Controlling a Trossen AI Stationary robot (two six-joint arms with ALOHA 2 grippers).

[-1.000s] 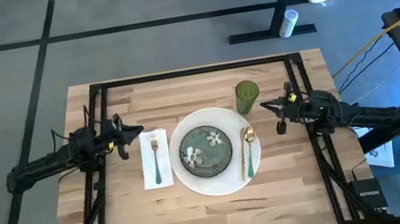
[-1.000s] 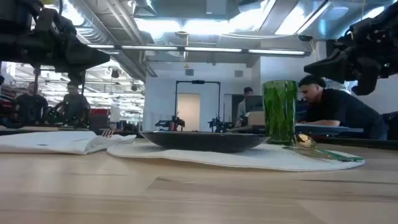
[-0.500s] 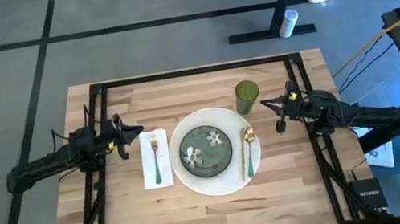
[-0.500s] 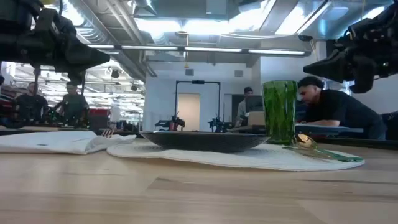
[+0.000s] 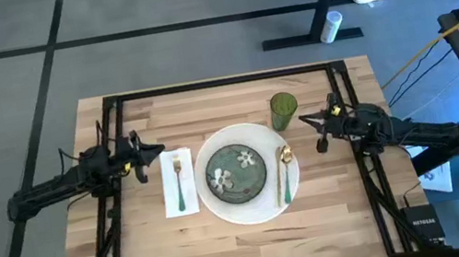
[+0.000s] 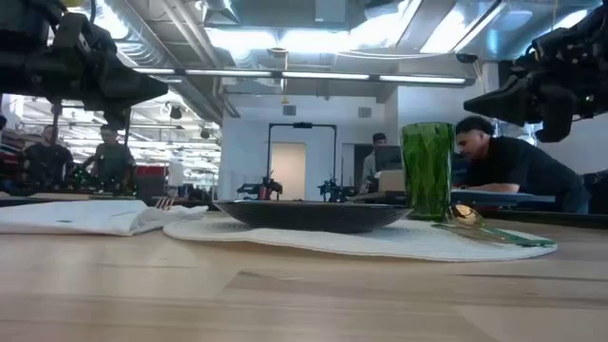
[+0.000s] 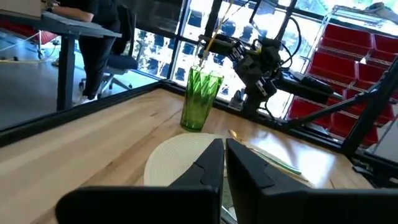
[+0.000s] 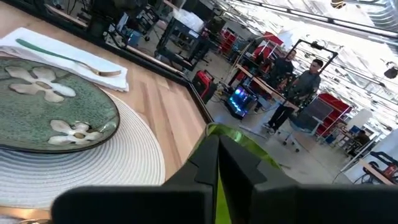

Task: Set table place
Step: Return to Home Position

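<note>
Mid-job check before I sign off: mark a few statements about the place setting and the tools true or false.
The green-handled fork lies on the white folded napkin. True.
The ribbed green glass cup lies tipped over. False: it stands upright by the far right edge of the round white woven mat.
The gold spoon rests inside the green flowered plate. False: it lies on the mat, right of the plate.
The left tool and right tool hold nothing. True.
</note>
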